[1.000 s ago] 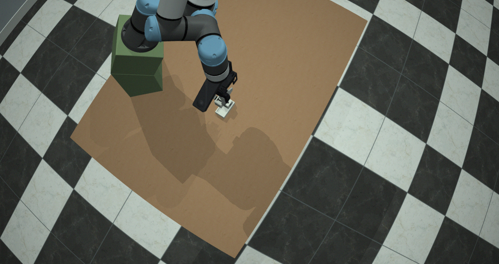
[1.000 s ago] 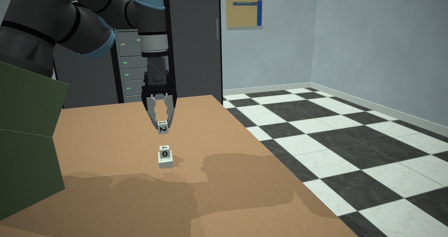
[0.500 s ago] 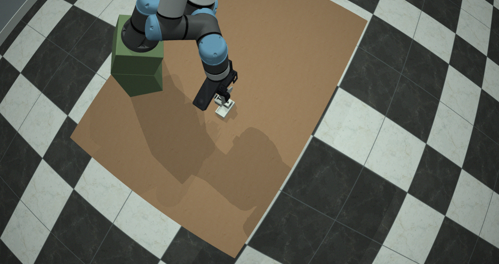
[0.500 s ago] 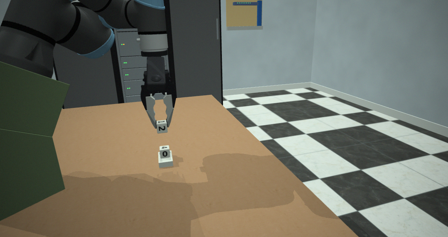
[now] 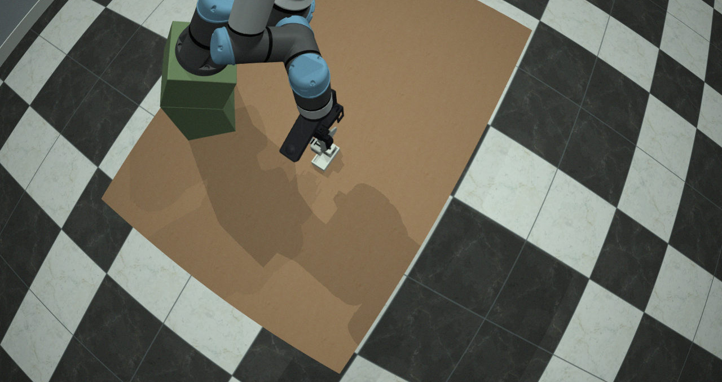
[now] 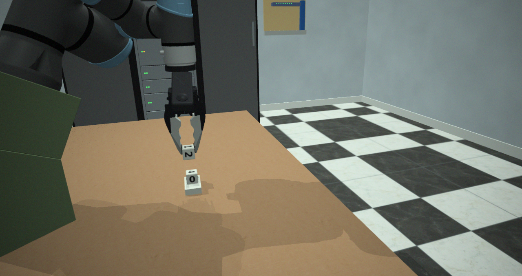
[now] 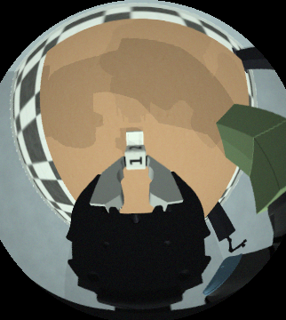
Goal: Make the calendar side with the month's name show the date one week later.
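My gripper (image 6: pixel 187 148) is shut on a white digit cube (image 6: pixel 188 153) and holds it in the air above the tray. The held cube shows a 2 toward the exterior camera and a 1 on top; it shows in the wrist view (image 7: pixel 135 162) between my fingers. Below it the white calendar tray (image 6: pixel 192 189) stands on the brown table with the other cube (image 6: pixel 191 177) in it, showing a 0 on the near side and a 4 on top. In the top view the tray (image 5: pixel 324 158) lies just under my fingers (image 5: pixel 323 144). The month's name is not readable.
A green box (image 5: pixel 198 86) carries the arm's base at the table's back left. The table edge (image 6: pixel 292 153) drops to the checkered floor on the right. A dark server cabinet (image 6: pixel 219 48) stands behind the table.
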